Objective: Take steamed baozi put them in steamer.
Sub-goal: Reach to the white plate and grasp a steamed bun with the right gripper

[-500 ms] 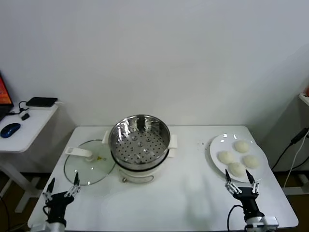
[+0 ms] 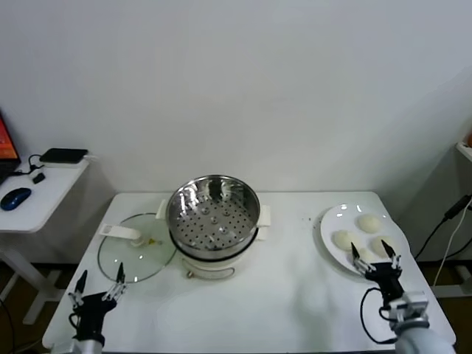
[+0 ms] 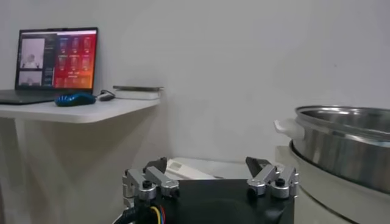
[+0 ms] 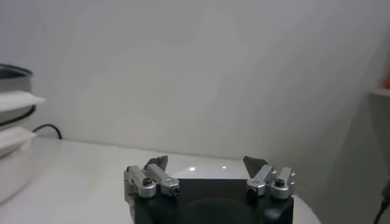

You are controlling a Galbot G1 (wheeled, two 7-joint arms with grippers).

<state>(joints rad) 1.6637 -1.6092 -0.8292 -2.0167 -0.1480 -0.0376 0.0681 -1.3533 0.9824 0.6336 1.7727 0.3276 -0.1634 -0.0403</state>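
The steamer (image 2: pixel 214 217) is a shiny perforated steel basket on a white pot base at the table's middle; its rim shows in the left wrist view (image 3: pixel 344 131). Off-white baozi (image 2: pixel 369 223) lie on a white plate (image 2: pixel 330 221) at the right; four show, the nearest only in part, and my right gripper covers the plate's front. My right gripper (image 2: pixel 375 255) is open, well above the plate's front edge; the plate's rim (image 4: pixel 201 170) shows between its fingers. My left gripper (image 2: pixel 97 285) is open and empty at the table's front left, near the glass lid.
A flat glass lid (image 2: pixel 136 251) with a white handle lies left of the steamer. A side desk (image 2: pixel 37 195) at far left holds a blue mouse (image 2: pixel 15 198) and a laptop (image 3: pixel 52 67). Cables hang at the right of the table.
My right gripper has moved forward and up toward the plate, now over its front edge and partly covering the nearest baozi. The left gripper has hardly moved.
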